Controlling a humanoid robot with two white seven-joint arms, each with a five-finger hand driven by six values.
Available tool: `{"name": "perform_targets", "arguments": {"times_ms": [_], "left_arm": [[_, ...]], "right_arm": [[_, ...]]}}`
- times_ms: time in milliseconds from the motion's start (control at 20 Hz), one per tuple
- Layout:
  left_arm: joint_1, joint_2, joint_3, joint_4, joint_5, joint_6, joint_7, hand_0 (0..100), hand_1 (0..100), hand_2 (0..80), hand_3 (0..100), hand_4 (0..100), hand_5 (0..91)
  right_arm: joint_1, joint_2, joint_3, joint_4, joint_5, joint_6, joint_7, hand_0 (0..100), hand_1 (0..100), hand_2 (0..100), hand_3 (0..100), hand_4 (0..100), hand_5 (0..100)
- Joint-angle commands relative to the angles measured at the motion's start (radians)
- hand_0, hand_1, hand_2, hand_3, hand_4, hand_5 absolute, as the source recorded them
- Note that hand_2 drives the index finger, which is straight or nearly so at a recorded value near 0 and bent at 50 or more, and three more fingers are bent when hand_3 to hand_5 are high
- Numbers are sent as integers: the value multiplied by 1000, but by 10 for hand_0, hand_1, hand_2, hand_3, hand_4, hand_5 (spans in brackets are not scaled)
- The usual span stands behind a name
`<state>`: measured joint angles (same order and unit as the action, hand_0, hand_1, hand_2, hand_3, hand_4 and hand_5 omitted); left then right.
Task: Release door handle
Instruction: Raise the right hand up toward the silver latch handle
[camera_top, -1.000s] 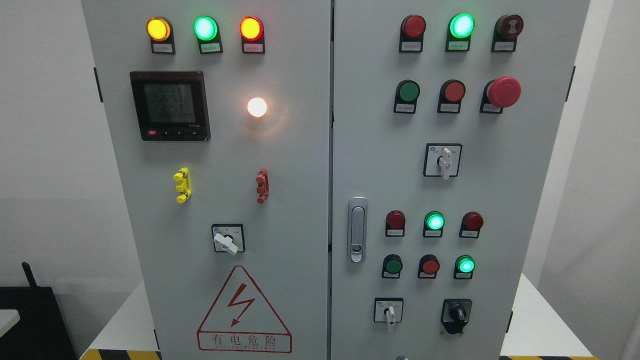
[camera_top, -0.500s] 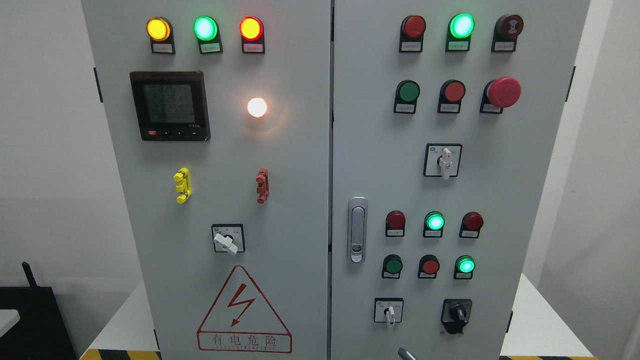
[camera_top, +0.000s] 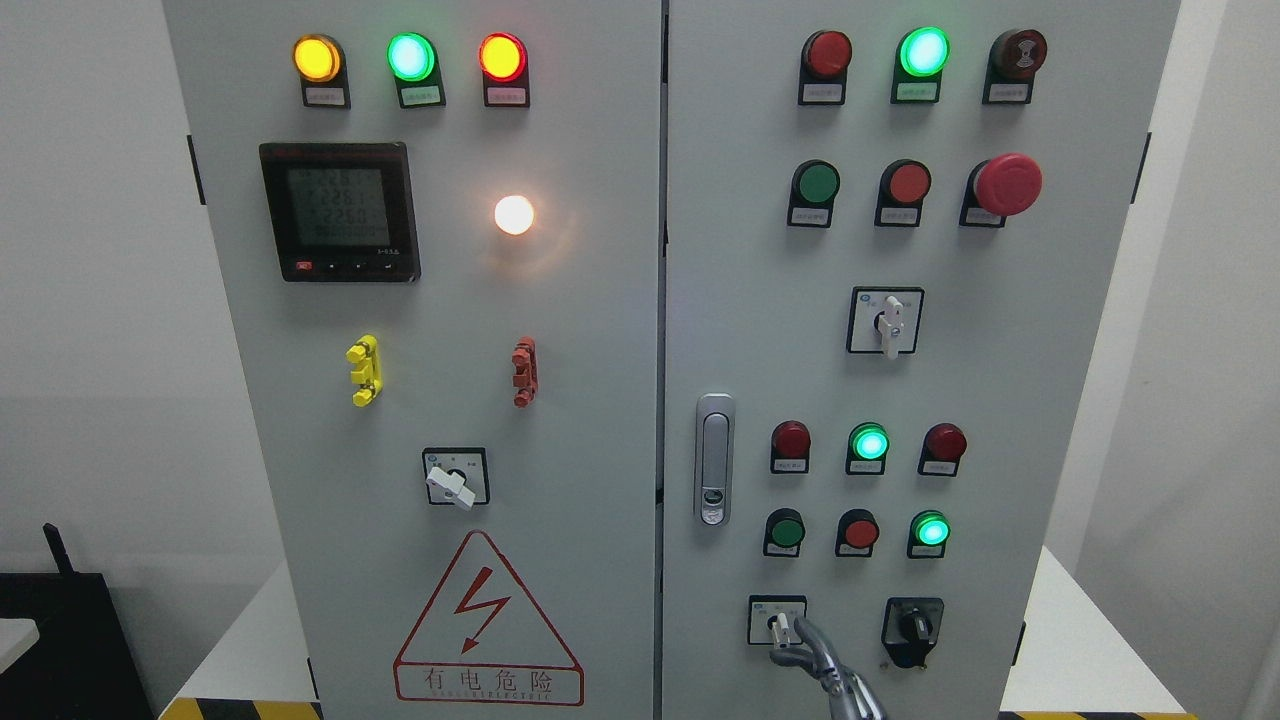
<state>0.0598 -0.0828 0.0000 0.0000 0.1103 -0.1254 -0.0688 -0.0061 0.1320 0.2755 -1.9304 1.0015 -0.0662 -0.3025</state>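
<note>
The silver door handle (camera_top: 714, 460) sits upright in its recess at the left edge of the grey cabinet's right door (camera_top: 1000, 400). Nothing touches it. Only the metal tip of my right hand (camera_top: 815, 662) shows, coming up from the bottom edge right of the middle. It is below and to the right of the handle, well apart from it, with its top just in front of the small white rotary switch (camera_top: 778, 625). The left hand is out of view.
Both cabinet doors look closed, with the seam (camera_top: 662, 300) between them. Lit lamps, push buttons, a red emergency stop (camera_top: 1008, 184), a black selector knob (camera_top: 912, 628) and a meter display (camera_top: 340, 212) cover the doors. A yellow-black floor stripe (camera_top: 240, 708) runs below.
My right hand has risen from the bottom edge, from barely showing to reaching the small white rotary switch. The handle and doors have not moved.
</note>
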Motion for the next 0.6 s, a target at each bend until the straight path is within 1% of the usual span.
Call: {"name": "perform_targets", "arguments": {"times_ms": [0, 50, 100, 200, 300, 400, 550], "left_arm": [[0, 0, -12, -15, 0, 0, 0, 120, 389, 0, 0, 0, 0], [0, 0, -12, -15, 0, 0, 0, 120, 389, 0, 0, 0, 0], [0, 0, -12, -15, -1, 0, 0, 120, 389, 0, 0, 0, 0], [0, 0, -12, -15, 0, 0, 0, 120, 389, 0, 0, 0, 0], [0, 0, -12, -15, 0, 0, 0, 120, 389, 0, 0, 0, 0], [0, 0, -12, -15, 0, 0, 1, 120, 389, 0, 0, 0, 0], [0, 0, -12, -15, 0, 0, 0, 120, 389, 0, 0, 0, 0]], "right_arm": [[-144, 6, 40, 165, 253, 69, -26, 376, 444, 0, 1000, 919, 950], [-153, 6, 47, 178, 278, 71, -24, 371, 445, 0, 1000, 990, 964], [-163, 8, 54, 185, 305, 74, -21, 368, 443, 0, 1000, 1000, 975], [-181, 8, 60, 203, 342, 104, -15, 365, 438, 0, 1000, 1000, 986], [-215, 8, 76, 226, 351, 147, 5, 366, 435, 1, 1000, 1000, 992], [-241, 8, 85, 238, 361, 175, 31, 367, 431, 16, 1000, 1000, 993], [-273, 8, 85, 255, 370, 180, 46, 371, 423, 39, 1000, 1000, 994]]}}
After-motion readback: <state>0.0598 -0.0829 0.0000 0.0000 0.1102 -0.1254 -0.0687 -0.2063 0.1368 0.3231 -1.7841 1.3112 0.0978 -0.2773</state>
